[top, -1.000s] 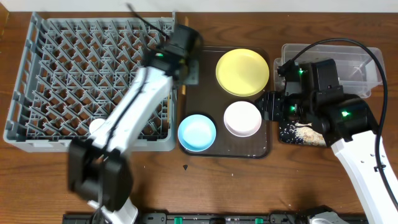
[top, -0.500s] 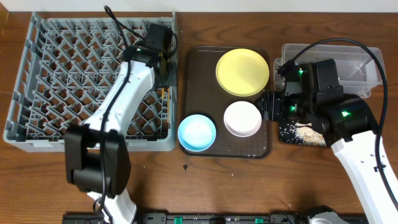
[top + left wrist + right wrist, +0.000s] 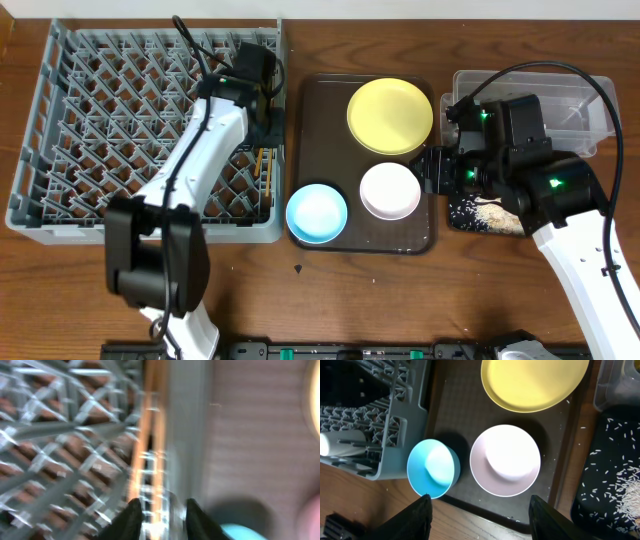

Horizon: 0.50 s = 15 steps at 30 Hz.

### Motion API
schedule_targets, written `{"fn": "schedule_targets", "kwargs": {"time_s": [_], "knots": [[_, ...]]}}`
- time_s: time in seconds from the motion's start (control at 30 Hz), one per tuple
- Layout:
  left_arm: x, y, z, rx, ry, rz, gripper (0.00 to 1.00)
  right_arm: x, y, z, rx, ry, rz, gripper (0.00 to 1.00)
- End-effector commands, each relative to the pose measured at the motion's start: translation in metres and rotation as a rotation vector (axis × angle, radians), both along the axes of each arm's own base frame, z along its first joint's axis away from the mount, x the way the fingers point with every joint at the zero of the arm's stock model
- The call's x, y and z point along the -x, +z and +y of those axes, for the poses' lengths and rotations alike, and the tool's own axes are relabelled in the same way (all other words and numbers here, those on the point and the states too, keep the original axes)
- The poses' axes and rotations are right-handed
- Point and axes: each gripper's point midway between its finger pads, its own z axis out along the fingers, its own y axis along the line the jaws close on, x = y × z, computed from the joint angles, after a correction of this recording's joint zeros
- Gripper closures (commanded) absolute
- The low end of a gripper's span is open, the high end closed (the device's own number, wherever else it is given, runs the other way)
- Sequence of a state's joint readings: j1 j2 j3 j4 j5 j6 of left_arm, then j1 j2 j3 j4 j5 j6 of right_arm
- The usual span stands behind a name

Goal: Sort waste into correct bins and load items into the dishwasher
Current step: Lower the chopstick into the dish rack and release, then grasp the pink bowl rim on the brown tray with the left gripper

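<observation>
**Loading step.** The chopsticks [image 3: 264,172] lie among the pegs along the right edge of the rack [image 3: 100,110], under the left hand [image 3: 162,510]. In the left wrist view its fingers [image 3: 133,519] stand partly apart, with the chopsticks running up between them. Blur keeps us from telling whether they pinch the chopsticks or stand free of them.

The right hand [image 3: 480,505] is partly open and empty. It hangs at the tray's right edge, to the right of the blue bowl [image 3: 316,213] and the white bowl [image 3: 390,190]. The plate [image 3: 390,116] sits behind them on the same tray. We judge these three not yet loaded.

As we read it, the next move calls for the left hand to rise clear of the pegs without dragging the chopsticks. A hand must then take a bowl by its rim.

**Views.** Only the overhead view gives both arms, the whole rack and the tub [image 3: 590,100], but it hides the left fingers beneath the wrist. The right wrist and overhead views both show the rice [image 3: 625,495] scattered in the black tray [image 3: 600,475].
</observation>
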<state>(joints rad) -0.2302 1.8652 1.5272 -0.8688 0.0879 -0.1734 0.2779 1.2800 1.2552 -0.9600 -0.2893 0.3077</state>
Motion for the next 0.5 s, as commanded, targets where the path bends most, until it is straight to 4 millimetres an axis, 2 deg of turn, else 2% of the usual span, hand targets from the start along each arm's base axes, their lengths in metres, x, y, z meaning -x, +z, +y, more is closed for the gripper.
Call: {"fn": "schedule_targets", "kwargs": {"time_s": [0.0,0.07,0.2,0.3,0.4,0.47], "knots": [[0.019,0.067,-0.051,0.312,-0.119,-0.061,0.66,-0.001,0.005,0.001,-0.014,-0.006,-0.009,0.4],[0.034,0.086,-0.073,0.413,-0.18,-0.055,0.66,-0.001,0.006,0.0,-0.015,-0.009,-0.01,0.4],[0.056,0.087,-0.101,0.406,-0.279,-0.031,0.62,-0.006,0.004,-0.009,-0.001,-0.085,-0.001,0.41],[0.068,0.07,-0.122,0.366,-0.341,0.006,0.57,-0.01,0.001,-0.024,0.022,-0.158,0.007,0.4],[0.073,0.044,-0.134,0.274,-0.373,0.041,0.43,-0.013,0.001,-0.036,0.028,-0.197,0.01,0.36],[0.073,0.028,-0.144,0.241,-0.396,0.055,0.41,-0.014,0.0,-0.043,0.031,-0.217,0.018,0.35]]}}
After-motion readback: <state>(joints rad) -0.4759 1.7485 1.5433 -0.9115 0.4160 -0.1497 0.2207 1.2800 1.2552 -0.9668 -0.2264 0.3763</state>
